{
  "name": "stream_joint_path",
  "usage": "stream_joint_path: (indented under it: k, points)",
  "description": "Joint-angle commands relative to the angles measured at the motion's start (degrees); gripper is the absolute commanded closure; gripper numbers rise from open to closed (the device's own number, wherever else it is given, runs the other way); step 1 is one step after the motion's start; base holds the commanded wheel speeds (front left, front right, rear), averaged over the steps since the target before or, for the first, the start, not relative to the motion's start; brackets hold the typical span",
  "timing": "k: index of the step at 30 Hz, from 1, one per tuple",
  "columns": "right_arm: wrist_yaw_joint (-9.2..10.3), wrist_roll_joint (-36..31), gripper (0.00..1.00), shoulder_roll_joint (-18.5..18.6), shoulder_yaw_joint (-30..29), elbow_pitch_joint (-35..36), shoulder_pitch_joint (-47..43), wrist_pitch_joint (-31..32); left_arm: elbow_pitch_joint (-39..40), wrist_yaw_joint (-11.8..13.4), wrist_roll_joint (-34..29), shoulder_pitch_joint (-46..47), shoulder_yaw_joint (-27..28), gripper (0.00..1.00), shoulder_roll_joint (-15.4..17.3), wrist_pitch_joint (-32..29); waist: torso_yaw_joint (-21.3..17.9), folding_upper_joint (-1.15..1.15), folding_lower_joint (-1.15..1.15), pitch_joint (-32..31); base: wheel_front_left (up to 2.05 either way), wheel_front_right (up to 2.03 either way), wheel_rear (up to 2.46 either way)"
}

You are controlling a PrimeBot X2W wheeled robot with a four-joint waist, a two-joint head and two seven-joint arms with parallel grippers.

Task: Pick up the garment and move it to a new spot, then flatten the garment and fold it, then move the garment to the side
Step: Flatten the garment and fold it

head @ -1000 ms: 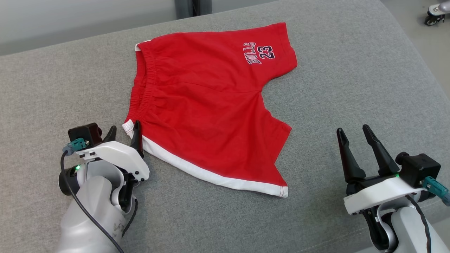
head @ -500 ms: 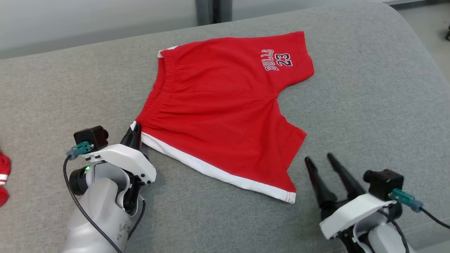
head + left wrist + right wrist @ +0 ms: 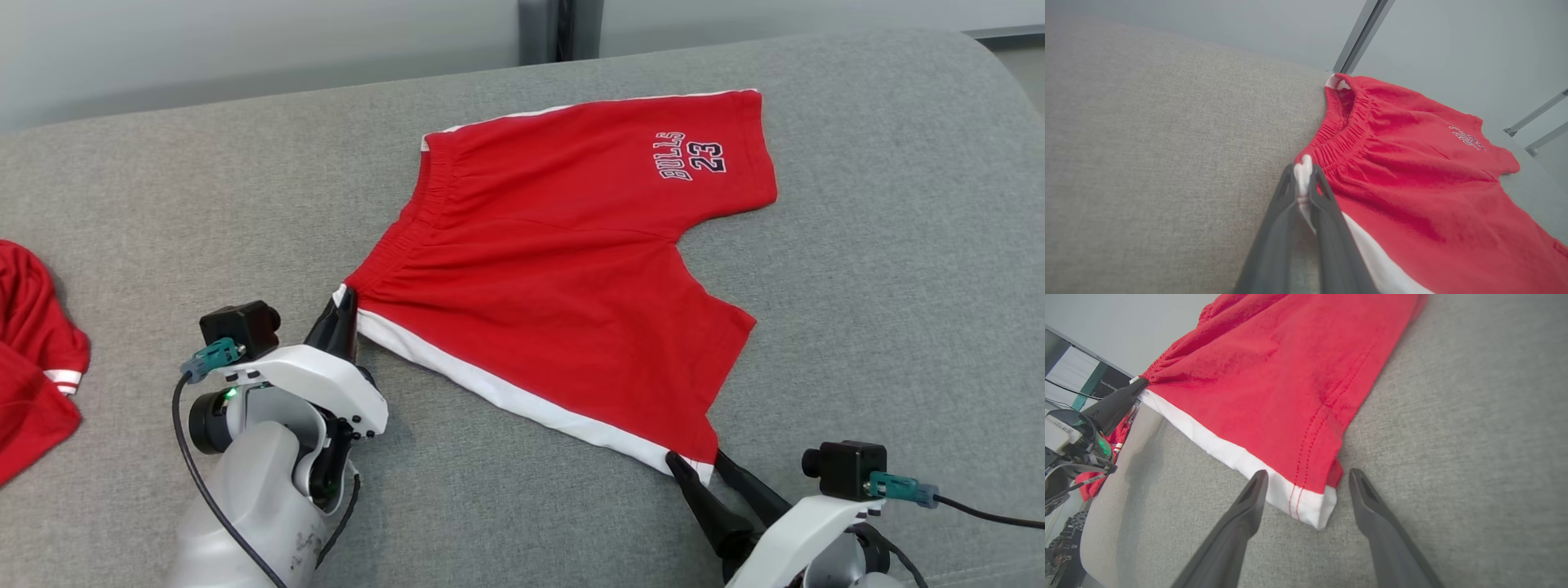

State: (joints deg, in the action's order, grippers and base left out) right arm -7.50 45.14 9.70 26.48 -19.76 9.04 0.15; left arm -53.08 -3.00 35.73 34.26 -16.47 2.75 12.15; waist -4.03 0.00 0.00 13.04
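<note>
Red shorts point(image 3: 555, 278) with a white side stripe and a "BULLS 23" print lie flat on the grey cushion point(image 3: 204, 204). My left gripper point(image 3: 343, 306) is shut on the white waistband corner, seen close in the left wrist view point(image 3: 1303, 171). My right gripper point(image 3: 694, 459) is open, its fingers straddling the shorts' near hem corner point(image 3: 1314, 506) without closing on it. The garment point(image 3: 33, 351), red with red-and-white striped trim, lies at the far left, cut off by the picture's edge.
The grey cushion falls away at the near edge and curves down at the right point(image 3: 1004, 163). A pale wall with a dark post point(image 3: 555, 33) stands behind it. In the right wrist view my left gripper point(image 3: 1137, 386) shows holding the shorts point(image 3: 1274, 367).
My left gripper went from open to shut on the shorts' waistband corner. The right gripper moved in to the near hem corner. The head camera panned left, bringing the striped-trim garment into view.
</note>
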Motion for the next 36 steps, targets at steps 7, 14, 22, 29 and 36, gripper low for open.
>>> stream_joint_path:
  k: [7,14,22,29,36]
  points:
    - [0.04,2.1,0.05,0.6,0.5,-3.0,-0.5,3.3,1.6,1.2,2.3,-0.4,-2.8,1.00,0.3,0.7,1.4,0.00,0.00,-0.2,0.00,0.00,0.00]
    - [0.06,1.9,1.00,0.3,1.4,-4.4,0.3,4.2,1.9,1.9,3.6,-0.5,-4.3,1.00,0.3,0.9,2.2,0.00,0.00,-0.4,0.00,0.00,0.00]
    - [0.01,3.2,1.00,2.9,-0.6,0.1,2.9,-0.1,3.5,0.3,5.1,-1.8,-4.8,1.00,0.3,-0.3,3.6,0.00,0.00,-2.7,0.00,0.00,0.00]
    - [0.01,3.4,1.00,6.6,-3.9,5.5,9.2,-2.0,10.6,-2.0,9.2,-2.1,-4.0,1.00,1.3,-7.0,4.6,0.00,0.00,-6.4,0.00,0.00,0.00]
    - [0.01,2.0,1.00,8.5,-8.3,7.7,17.5,-2.2,21.5,-1.3,14.0,-0.5,-2.7,1.00,2.8,-17.5,5.3,0.00,0.00,-9.4,0.00,0.00,0.00]
